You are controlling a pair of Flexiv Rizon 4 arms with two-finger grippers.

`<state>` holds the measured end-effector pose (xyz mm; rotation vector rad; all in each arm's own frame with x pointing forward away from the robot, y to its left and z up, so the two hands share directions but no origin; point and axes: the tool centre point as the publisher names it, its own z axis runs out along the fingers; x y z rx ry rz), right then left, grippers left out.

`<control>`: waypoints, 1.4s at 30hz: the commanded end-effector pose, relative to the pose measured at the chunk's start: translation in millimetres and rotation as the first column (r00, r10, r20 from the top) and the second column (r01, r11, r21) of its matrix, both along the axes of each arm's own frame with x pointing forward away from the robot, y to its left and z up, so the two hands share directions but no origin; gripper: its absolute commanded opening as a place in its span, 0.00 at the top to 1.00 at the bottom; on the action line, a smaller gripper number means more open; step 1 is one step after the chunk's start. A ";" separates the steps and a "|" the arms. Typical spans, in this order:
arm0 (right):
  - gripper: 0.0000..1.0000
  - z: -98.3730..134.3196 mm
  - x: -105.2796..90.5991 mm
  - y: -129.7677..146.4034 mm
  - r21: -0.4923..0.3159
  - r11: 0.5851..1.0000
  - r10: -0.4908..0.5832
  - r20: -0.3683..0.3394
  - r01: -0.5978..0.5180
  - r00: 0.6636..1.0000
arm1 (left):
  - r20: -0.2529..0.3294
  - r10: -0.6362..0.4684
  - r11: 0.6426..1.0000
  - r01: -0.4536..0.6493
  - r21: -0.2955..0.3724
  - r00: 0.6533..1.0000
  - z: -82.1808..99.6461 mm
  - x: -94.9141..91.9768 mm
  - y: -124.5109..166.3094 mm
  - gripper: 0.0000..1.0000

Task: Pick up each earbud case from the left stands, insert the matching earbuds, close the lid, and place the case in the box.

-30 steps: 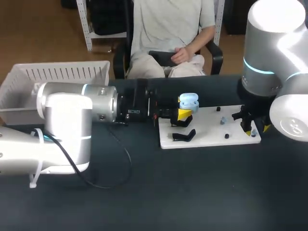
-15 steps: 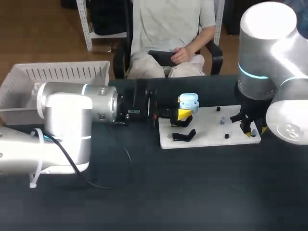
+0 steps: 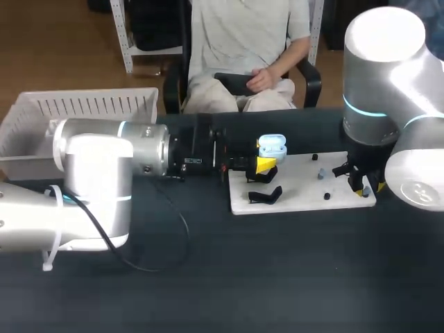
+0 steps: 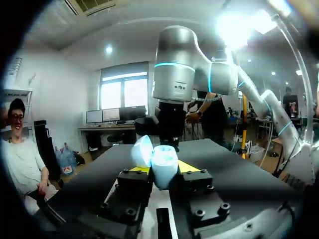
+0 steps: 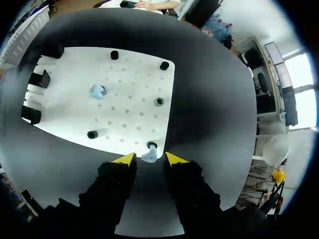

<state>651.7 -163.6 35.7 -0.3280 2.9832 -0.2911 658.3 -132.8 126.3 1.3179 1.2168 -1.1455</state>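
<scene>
My left gripper is shut on a light blue earbud case and holds it above the left end of the white board. In the left wrist view the case sits between the yellow tips with its lid up. My right gripper hangs over the board's right end. In its wrist view the right gripper is open, and a light blue earbud lies between the tips by a black peg, with a small gap on each side. A second earbud lies further in on the board.
A white basket stands at the back left of the table. A black stand sits on the board under the left gripper. Several low black pegs stick up from the board.
The right gripper's fingers have narrowed around the earbud and the right arm has shifted slightly left. The left arm and the case have not moved.
</scene>
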 end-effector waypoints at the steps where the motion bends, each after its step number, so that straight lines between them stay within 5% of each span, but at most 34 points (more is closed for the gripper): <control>1: 0.67 -3.3 -0.2 0.7 0.000 1.000 0.000 0.004 0.000 1.000 | 0.004 0.009 1.000 -0.009 -0.003 1.000 -0.6 -2.2 -0.5 1.00; 39: 0.82 -9.0 1.3 -0.1 -0.019 1.000 -0.024 0.000 0.024 1.000 | 0.004 0.009 1.000 -0.009 -0.003 1.000 -0.6 -2.2 -0.5 1.00; 42: 1.00 -9.2 1.1 -0.2 -0.020 0.999 -0.026 0.001 0.026 1.000 | 0.004 0.009 1.000 -0.009 -0.003 1.000 -0.6 -2.2 -0.5 1.00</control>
